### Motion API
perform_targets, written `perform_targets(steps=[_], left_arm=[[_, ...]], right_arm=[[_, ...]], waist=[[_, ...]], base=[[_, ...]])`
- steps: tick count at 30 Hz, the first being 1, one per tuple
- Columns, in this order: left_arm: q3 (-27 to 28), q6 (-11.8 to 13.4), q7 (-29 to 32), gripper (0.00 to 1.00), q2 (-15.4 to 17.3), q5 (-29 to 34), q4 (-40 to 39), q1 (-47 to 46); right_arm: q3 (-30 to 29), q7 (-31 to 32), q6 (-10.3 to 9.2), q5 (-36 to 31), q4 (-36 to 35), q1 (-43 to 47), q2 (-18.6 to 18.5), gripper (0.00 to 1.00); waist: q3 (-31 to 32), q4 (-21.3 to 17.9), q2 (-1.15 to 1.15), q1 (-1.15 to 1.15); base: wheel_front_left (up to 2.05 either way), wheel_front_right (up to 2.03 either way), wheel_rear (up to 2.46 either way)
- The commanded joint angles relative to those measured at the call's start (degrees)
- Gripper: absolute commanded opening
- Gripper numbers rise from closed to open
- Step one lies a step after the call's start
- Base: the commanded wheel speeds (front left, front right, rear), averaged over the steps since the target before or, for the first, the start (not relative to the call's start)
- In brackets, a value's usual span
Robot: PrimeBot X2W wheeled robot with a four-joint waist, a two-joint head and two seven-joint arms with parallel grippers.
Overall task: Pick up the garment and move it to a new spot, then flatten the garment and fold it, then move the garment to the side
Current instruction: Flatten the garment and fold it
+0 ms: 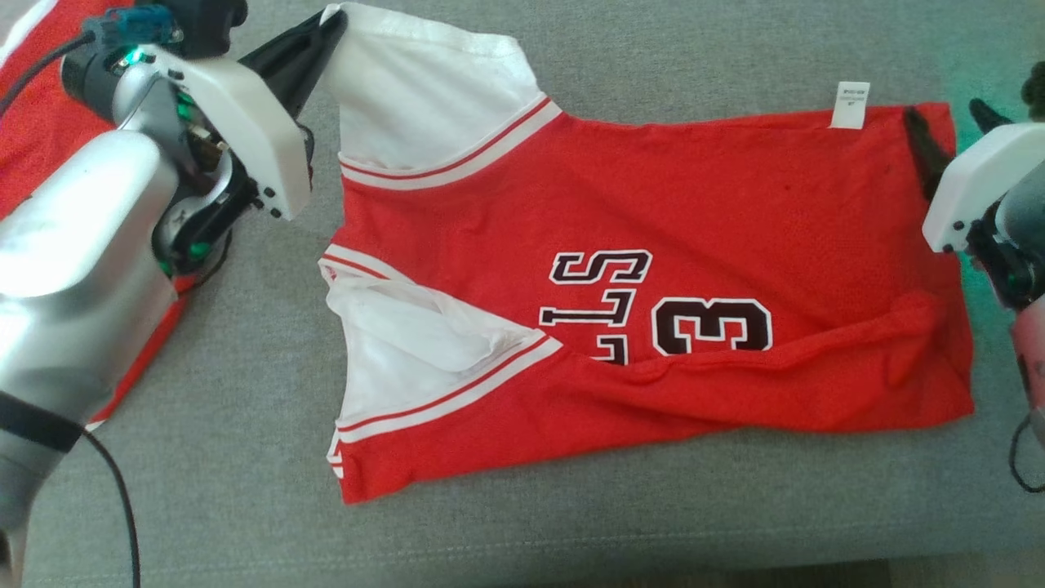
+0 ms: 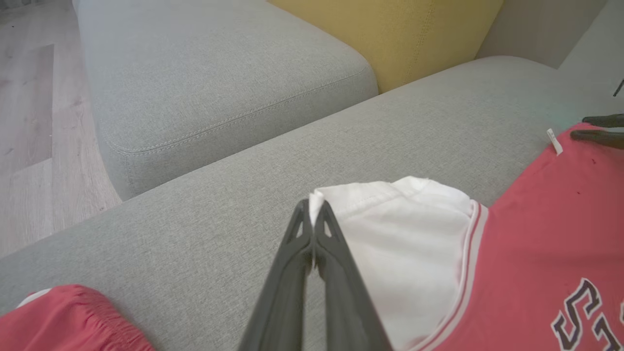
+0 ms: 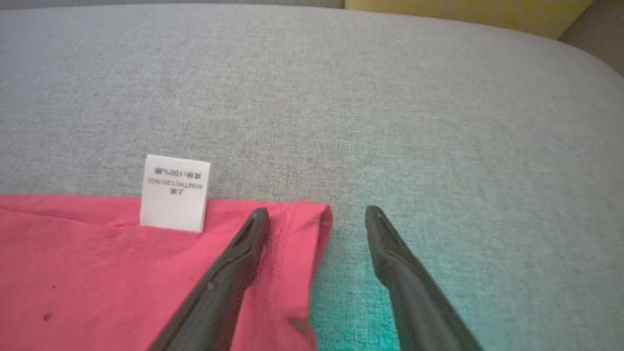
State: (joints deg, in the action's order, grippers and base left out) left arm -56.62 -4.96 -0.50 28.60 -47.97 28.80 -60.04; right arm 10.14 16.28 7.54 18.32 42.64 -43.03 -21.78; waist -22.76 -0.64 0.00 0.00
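Jersey (image 1: 694,188) — one, red, on sofa (image 1: 245,367), left tool (image 1: 331,24) pinching its white sleeve (image 1: 424,90), right tool (image 3: 317,214) spread wide

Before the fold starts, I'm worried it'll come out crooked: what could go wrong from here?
The left fingers pinch only the edge of the sleeve; a pull may slip it free. The right fingers stand open astride a corner of the jersey, so that end may drag unheld. The bunched ridge along the near edge could get folded in.
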Motion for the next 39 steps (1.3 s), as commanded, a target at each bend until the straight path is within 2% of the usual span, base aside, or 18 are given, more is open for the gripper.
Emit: perform_targets(steps=[1,5,6,7,8,12,18,30,33,39], left_arm=[[2.71,0.39,0.22,0.0,2.79,0.13,-1.51,-2.0],[2.82,1.08,0.6,0.0,3.4,0.0,-3.1,-1.88],[2.85,1.19,0.69,0.0,3.57,-0.05,-3.38,-1.85],[2.91,1.29,0.77,0.0,3.75,-0.12,-3.6,-1.84],[2.98,1.42,0.83,0.0,3.94,-0.18,-3.76,-1.84],[3.18,2.02,0.91,0.0,4.48,-0.18,-4.07,-1.94],[4.17,3.77,-0.05,0.0,4.66,0.01,-3.35,-2.82],[6.99,6.36,-4.53,0.0,1.51,1.08,3.3,-9.44],[7.74,6.32,-6.38,0.0,-0.09,1.08,6.45,-11.48],[6.12,4.18,-8.22,0.0,-2.04,2.17,10.94,-12.13]], right_arm=[[0.77,-0.05,-0.05,0.52,-1.2,-1.0,-1.26,1.0],[2.36,-0.12,-0.05,2.03,1.51,-2.45,-1.26,1.0],[2.86,0.29,-0.05,2.68,2.23,-2.68,-1.07,0.96],[3.44,0.57,-0.05,3.21,2.77,-2.92,-1.0,0.37],[3.98,0.66,-0.05,3.62,3.19,-3.17,-1.03,0.0],[5.25,-0.6,-0.05,4.43,4.48,-4.3,-1.81,0.0],[4.54,-5.84,-0.05,2.64,6.89,-7.38,-2.56,0.0],[0.84,-16.76,-0.05,-3.57,12.5,-16.2,-1.3,0.0],[-0.73,-19.78,-0.05,-5.14,14.31,-18.23,-0.41,0.0],[0.32,-22.28,-0.05,-5.83,17.33,-18.79,2.28,0.0]], waist=[[-0.15,0.05,0.0,0.0],[-0.5,-0.01,0.0,0.0],[-0.55,-0.06,0.0,0.0],[-0.58,-0.11,0.0,0.0],[-0.65,-0.16,0.0,0.0],[-0.87,-0.26,0.0,0.0],[-1.28,-0.33,0.0,0.0],[-3.13,0.1,0.0,0.0],[-3.39,0.24,0.0,0.0],[-2.77,0.15,0.0,0.0]], base=[[0.0,0.0,0.0],[0.0,0.0,0.0],[0.0,0.0,0.0],[0.0,0.0,0.0],[0.0,0.0,0.0],[0.0,0.0,0.0],[0.0,0.0,0.0],[0.0,0.0,0.0],[0.0,0.0,0.0],[0.0,0.0,0.0]])
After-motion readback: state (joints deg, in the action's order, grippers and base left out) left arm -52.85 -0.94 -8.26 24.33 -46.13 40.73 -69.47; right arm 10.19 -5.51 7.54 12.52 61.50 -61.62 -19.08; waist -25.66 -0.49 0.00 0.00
